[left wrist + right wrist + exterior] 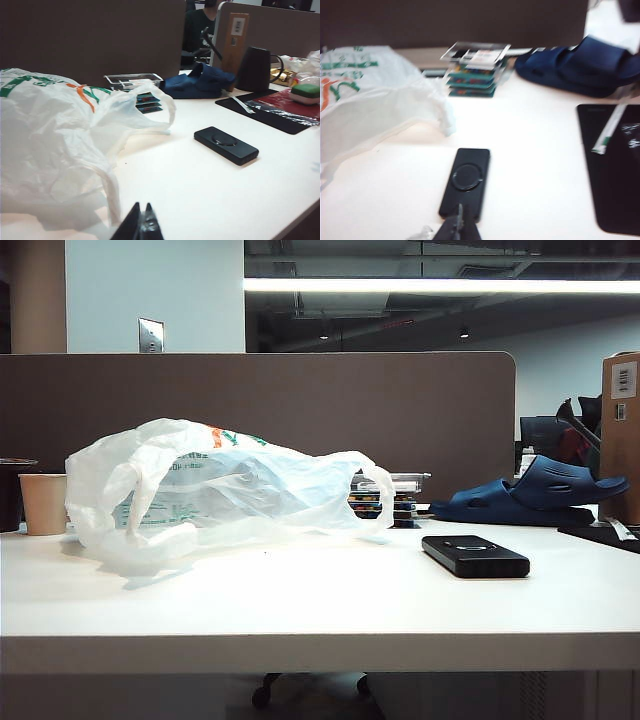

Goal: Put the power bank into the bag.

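Only the wrist views show the tools: left tool and right tool, tips together, empty. Power bank lies on the worktop outside the bag.

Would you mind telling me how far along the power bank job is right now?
Nothing looks done: the power bank lies flat on the table, apart from the bag. In hand: the shut right gripper hangs high above the table. The shut left gripper is up in the air, back from the bag. Grasping and bagging remain.
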